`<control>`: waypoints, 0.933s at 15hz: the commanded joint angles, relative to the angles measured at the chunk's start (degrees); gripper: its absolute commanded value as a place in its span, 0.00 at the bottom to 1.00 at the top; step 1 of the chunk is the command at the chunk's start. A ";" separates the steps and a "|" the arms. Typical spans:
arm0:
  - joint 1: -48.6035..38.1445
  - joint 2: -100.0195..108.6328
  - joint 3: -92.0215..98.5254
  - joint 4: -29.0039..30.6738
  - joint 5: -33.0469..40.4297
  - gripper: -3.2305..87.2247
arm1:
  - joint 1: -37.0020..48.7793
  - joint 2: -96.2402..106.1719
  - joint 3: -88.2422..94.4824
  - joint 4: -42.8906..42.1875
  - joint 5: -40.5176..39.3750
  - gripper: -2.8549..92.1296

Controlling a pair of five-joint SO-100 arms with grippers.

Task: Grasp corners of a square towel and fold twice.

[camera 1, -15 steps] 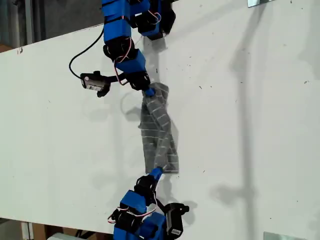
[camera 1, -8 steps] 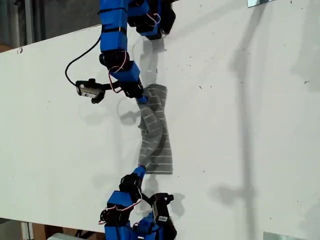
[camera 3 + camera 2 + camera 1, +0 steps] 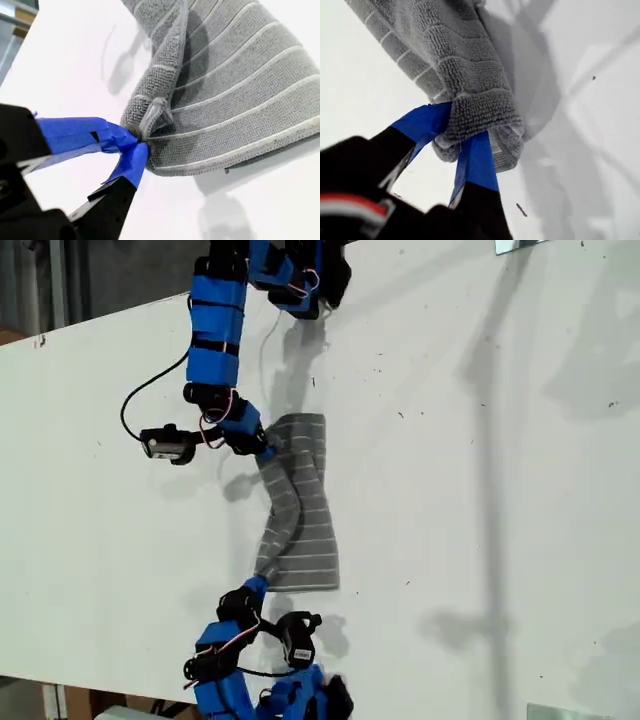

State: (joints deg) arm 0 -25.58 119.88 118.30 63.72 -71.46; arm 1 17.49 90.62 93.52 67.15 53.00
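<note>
My first pincer (image 3: 266, 448) is on the arm coming in from the top of the exterior view; its blue-taped tips are closed tight on a bunched corner (image 3: 480, 135) of the towel (image 3: 300, 530), the thick grey pile bulging out around them in the first wrist view. My second pincer (image 3: 257, 585) is on the arm at the bottom of the exterior view; it is pinched shut on another corner (image 3: 150, 112), where the hem folds into a small peak just at the tips. The towel hangs stretched between the two pincers as a long narrow band on the white bench (image 3: 480, 490); a raised ridge runs along the side nearer the exterior view's left. Towards the exterior view's right the cloth lies flat on the bench, its pale stripes showing plainly near the second pincer; near my first pincer a flatter patch spreads the same way.
</note>
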 commanded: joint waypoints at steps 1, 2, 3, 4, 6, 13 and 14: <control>-4.31 -3.52 -4.48 0.00 2.55 0.03 | 4.48 -0.53 -5.89 1.32 -2.46 0.03; -5.98 -5.54 -7.03 0.79 4.13 0.03 | 6.24 -1.76 -8.00 2.55 -3.52 0.03; -7.21 -7.82 -10.90 2.72 5.71 0.03 | 7.73 -2.81 -10.28 4.13 -4.57 0.03; -7.91 -10.11 -15.29 5.01 7.12 0.03 | 8.79 -3.08 -11.78 5.45 -5.36 0.03; -8.35 -14.41 -23.64 9.23 9.05 0.03 | 10.11 -1.76 -12.39 6.59 -6.24 0.03; -9.40 -17.05 -30.15 15.56 11.78 0.03 | 10.11 1.23 -10.81 9.40 -7.56 0.03; -8.00 -15.56 -26.37 13.89 11.16 0.03 | 8.26 1.85 -9.76 9.93 -7.56 0.03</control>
State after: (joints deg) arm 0 -34.98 101.95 89.91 78.57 -59.85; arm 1 28.12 87.71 84.90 76.73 46.23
